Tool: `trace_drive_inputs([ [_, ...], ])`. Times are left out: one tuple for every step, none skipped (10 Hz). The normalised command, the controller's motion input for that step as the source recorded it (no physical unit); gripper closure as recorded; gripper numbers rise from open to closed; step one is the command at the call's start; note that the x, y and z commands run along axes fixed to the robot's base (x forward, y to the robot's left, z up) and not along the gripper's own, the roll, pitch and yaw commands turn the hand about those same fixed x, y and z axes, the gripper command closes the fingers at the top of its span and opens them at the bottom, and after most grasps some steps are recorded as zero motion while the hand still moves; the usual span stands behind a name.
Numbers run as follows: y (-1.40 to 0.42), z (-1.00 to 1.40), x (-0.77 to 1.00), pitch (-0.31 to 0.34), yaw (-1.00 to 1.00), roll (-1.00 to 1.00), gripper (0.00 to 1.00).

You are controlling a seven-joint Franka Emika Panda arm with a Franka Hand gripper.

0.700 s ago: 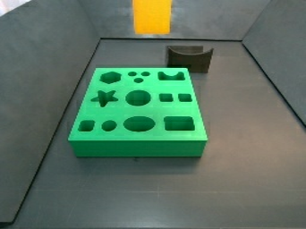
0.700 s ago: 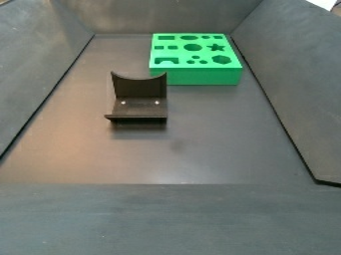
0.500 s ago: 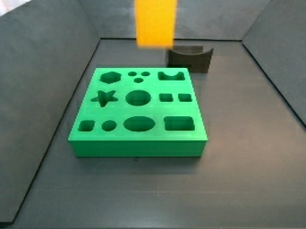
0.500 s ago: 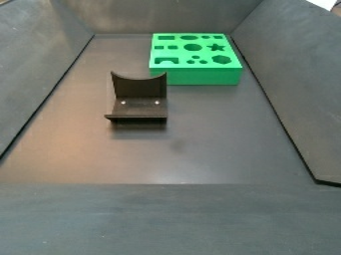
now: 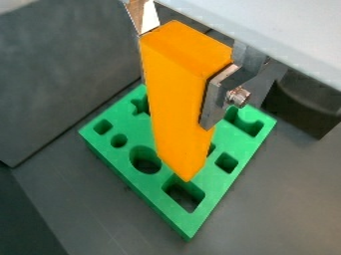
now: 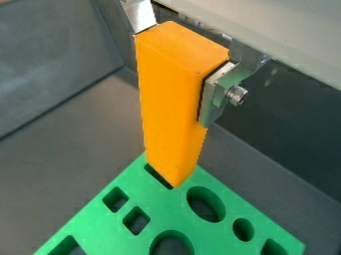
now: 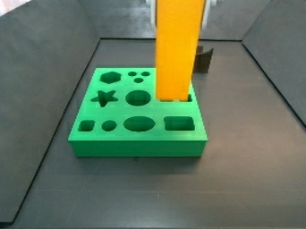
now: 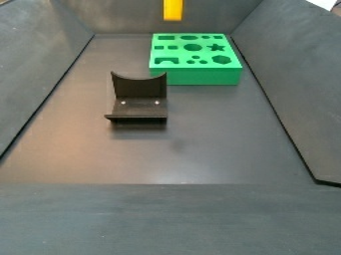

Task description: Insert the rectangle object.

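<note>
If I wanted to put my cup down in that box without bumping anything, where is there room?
Most of the dark floor is bare: the wide stretch from the fixture to the near wall, and the strips beside the green board. It is crowded above the board, where the gripper holds the orange block upright.

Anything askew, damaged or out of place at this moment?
Nothing stands out. The gripper holds the rectangle object upright above the green board, which lies flat and intact; the fixture stands apart on the floor.

Wrist cams close; side cams opposed
</note>
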Motion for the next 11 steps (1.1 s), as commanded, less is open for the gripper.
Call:
trace_drive_inputs([
  [0.03, -0.44, 0.6, 0.18, 0.12, 0.21, 1.0],
  [0.0, -0.36, 0.69, 0.184, 0.12, 0.14, 1.0],
  [-0.07, -0.37, 0.81, 0.196, 0.12, 0.08, 1.0],
  [-0.11, -0.3, 0.93, 0.227, 0.09, 0.06, 1.0],
  [-0.12, -0.26, 0.89, 0.22, 0.11, 0.07, 1.0],
  [-0.09, -0.22, 0.53, 0.156, 0.0, 0.02, 1.0],
  [-0.03, -0.23, 0.43, 0.133, 0.0, 0.02, 1.0],
  [0.0, -0.21, 0.11, 0.04, 0.1, 0.01, 1.0],
  [-0.06, -0.12, -0.01, 0.0, 0.1, 0.02, 1.0],
  [-0.13, -0.07, -0.16, -0.04, 0.12, 0.02, 1.0],
  [-0.1, -0.04, -0.27, -0.083, 0.13, 0.0, 1.0],
])
